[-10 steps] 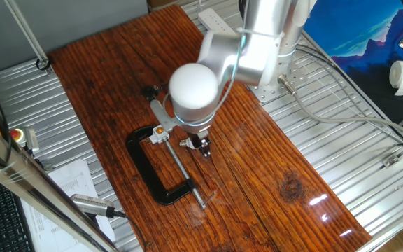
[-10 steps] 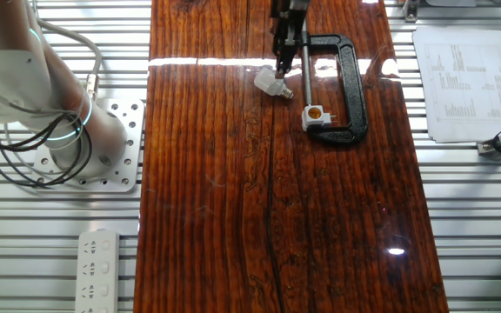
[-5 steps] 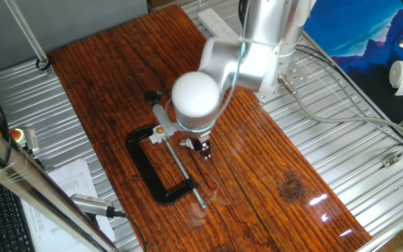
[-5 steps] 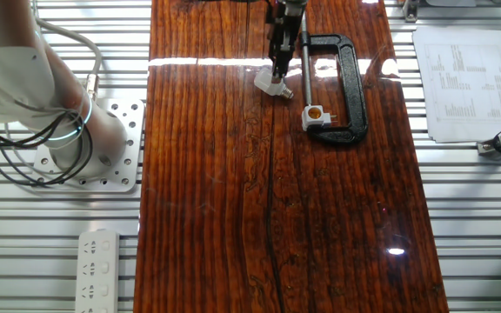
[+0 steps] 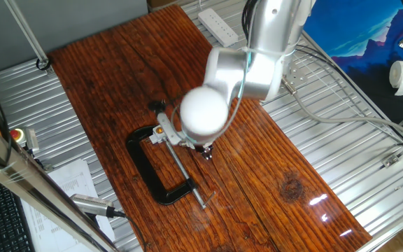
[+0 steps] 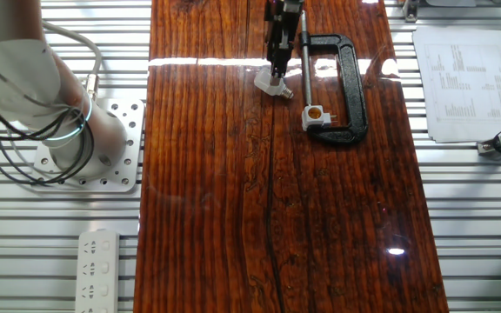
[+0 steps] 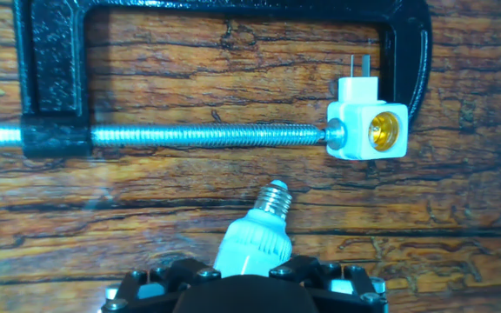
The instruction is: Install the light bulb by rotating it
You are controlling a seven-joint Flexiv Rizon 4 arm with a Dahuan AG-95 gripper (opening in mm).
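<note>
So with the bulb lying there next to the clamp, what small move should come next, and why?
Probably a short descent to close on the light bulb. It lies on its side on the table, screw base aimed up toward the clamp screw, not yet in the socket block held by the C-clamp. The gripper sits right over it; it has not gripped yet.

A dark red-brown wooden counter [image 6: 233,217] fills the middle, glossy, catching bright glare; ribbed metal decking [image 6: 485,200] flanks it both sides; a white power strip [image 6: 100,269] lies on the metal; printed paper [image 6: 459,83] sits opposite; a blue cloth [image 5: 359,31] backs the far corner.
</note>
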